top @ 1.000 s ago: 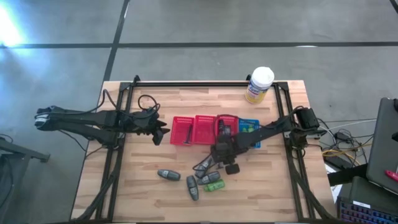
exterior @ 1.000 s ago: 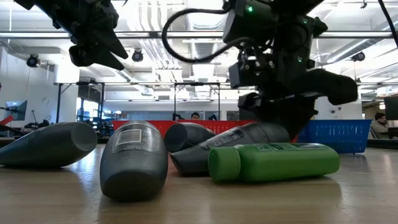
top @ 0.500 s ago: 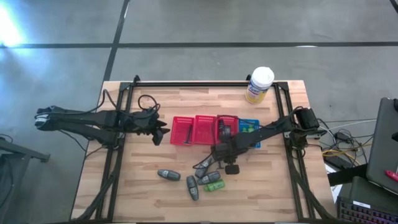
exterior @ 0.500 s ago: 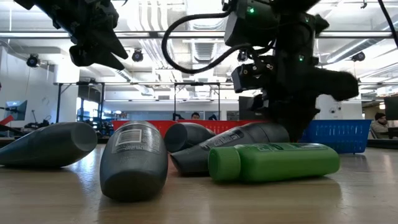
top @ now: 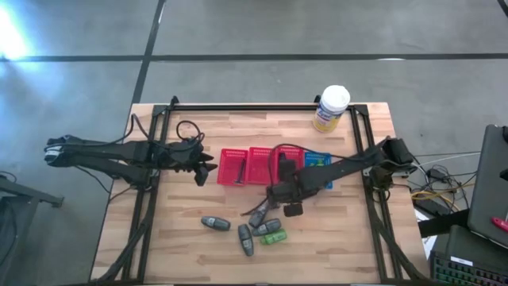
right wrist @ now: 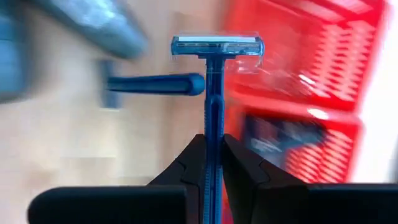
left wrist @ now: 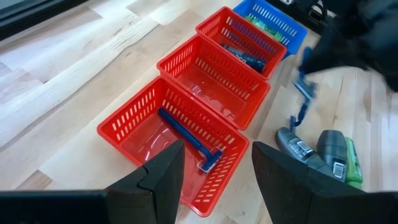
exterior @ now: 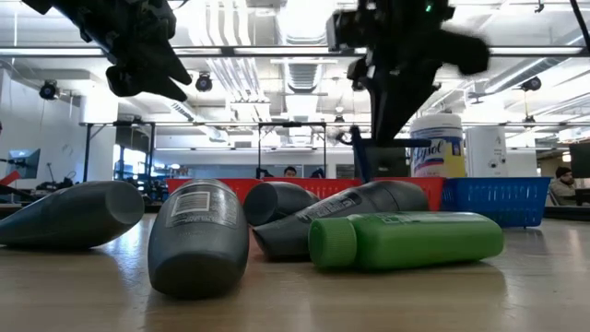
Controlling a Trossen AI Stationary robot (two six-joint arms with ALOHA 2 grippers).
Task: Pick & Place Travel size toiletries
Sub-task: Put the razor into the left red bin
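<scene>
While my left gripper (left wrist: 214,180) waited agape beside the red baskets (left wrist: 186,127), my right gripper (right wrist: 212,163) clamped 1 blue razor (right wrist: 214,81).

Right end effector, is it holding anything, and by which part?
Yes. The right end effector is shut on a blue razor, pinched by the handle, with the blade head sticking out beyond the fingertips. The left end effector holds nothing.
</scene>
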